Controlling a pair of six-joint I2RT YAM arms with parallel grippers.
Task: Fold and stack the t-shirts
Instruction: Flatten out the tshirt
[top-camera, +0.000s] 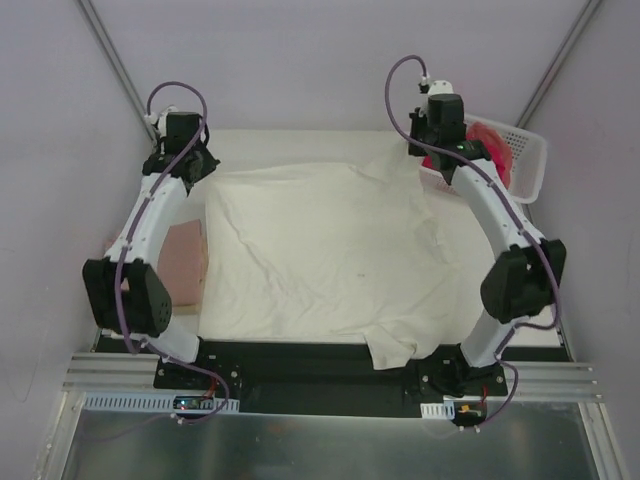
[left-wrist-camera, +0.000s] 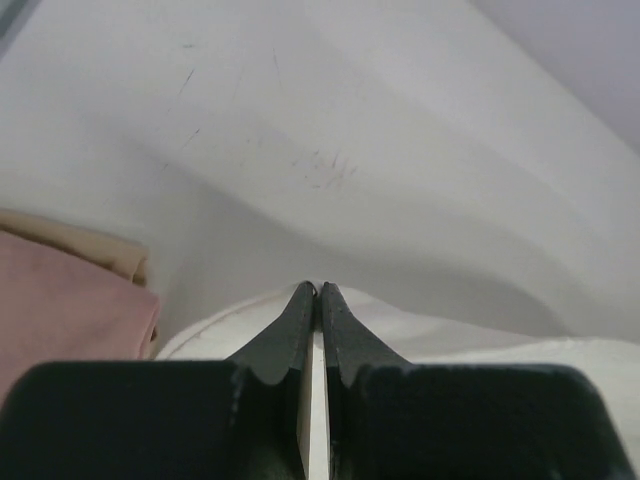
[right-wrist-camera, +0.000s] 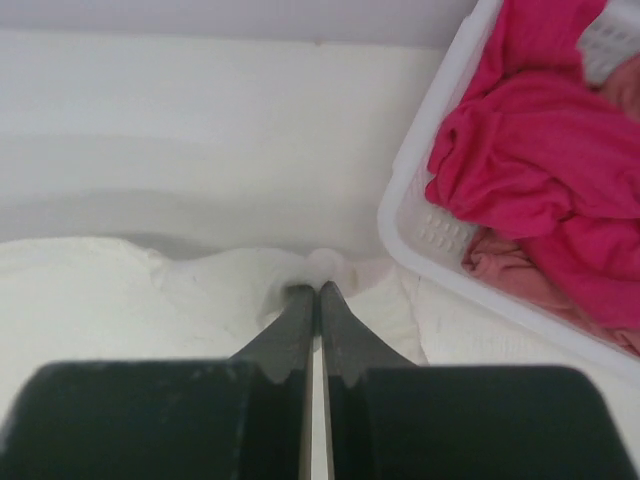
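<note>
The cream-white t-shirt (top-camera: 320, 250) lies spread over the table between the arms, one part hanging over the near edge. My left gripper (top-camera: 188, 165) is at its far left corner, shut on the cloth (left-wrist-camera: 260, 320). My right gripper (top-camera: 430, 150) is at its far right corner, shut on the cloth (right-wrist-camera: 220, 280). The folded dusty pink t-shirt (top-camera: 185, 262) lies left of the cream one, beside my left arm, and shows in the left wrist view (left-wrist-camera: 60, 310). The magenta t-shirt (right-wrist-camera: 530, 150) and the peach one (right-wrist-camera: 510, 265) lie in the basket.
The white lattice basket (top-camera: 530, 165) stands at the far right, close to my right gripper; its rim (right-wrist-camera: 420, 200) shows in the right wrist view. The grey back wall rises just behind the table's far edge.
</note>
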